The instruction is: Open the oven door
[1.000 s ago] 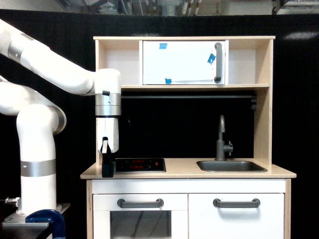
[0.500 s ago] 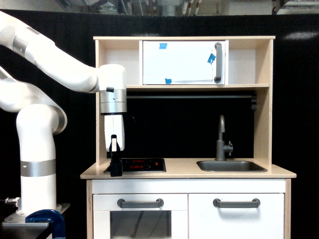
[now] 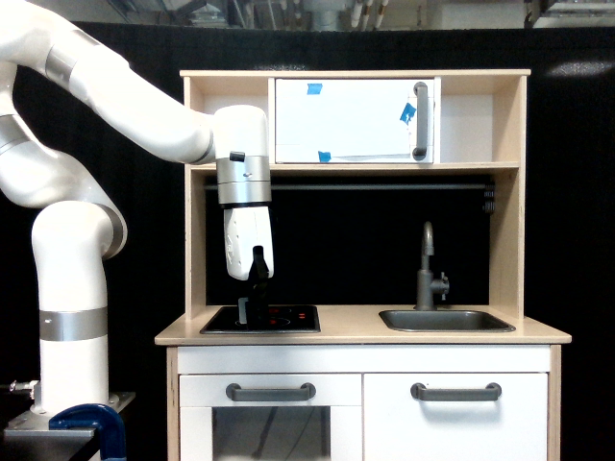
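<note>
Black curtain backdrop (image 3: pixel 577 192), wooden play kitchen (image 3: pixel 509 192), ceiling pipes (image 3: pixel 327 12)

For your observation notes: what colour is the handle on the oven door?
Grey, on the white oven door; handle shows in the exterior view.

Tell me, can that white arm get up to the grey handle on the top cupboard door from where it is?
Probably yes. The gripper hangs low over the stovetop, and the vertical handle on the top cupboard door is up toward the exterior view's right. Nothing blocks the open space in front of the shelf between them.
</note>
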You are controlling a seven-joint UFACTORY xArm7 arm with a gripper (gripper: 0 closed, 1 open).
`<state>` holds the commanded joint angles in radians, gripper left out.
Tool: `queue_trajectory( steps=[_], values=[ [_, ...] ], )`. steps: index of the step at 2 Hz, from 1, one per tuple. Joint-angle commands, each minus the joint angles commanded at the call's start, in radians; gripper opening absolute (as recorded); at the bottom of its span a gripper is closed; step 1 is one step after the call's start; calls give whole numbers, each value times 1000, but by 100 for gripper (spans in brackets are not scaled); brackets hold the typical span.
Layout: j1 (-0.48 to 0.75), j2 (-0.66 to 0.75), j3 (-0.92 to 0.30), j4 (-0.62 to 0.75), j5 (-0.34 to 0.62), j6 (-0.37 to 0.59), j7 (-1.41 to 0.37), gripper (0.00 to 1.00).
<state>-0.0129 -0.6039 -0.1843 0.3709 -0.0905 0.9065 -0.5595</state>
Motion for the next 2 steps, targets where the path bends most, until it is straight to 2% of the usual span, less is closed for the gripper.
queue_trajectory(
  steps=[1, 2],
  values=[
    [172, 323, -141, 317, 176, -36, -413, 100],
    [242, 573, -195, 656, 425, 138, -893, 100]
  ],
)
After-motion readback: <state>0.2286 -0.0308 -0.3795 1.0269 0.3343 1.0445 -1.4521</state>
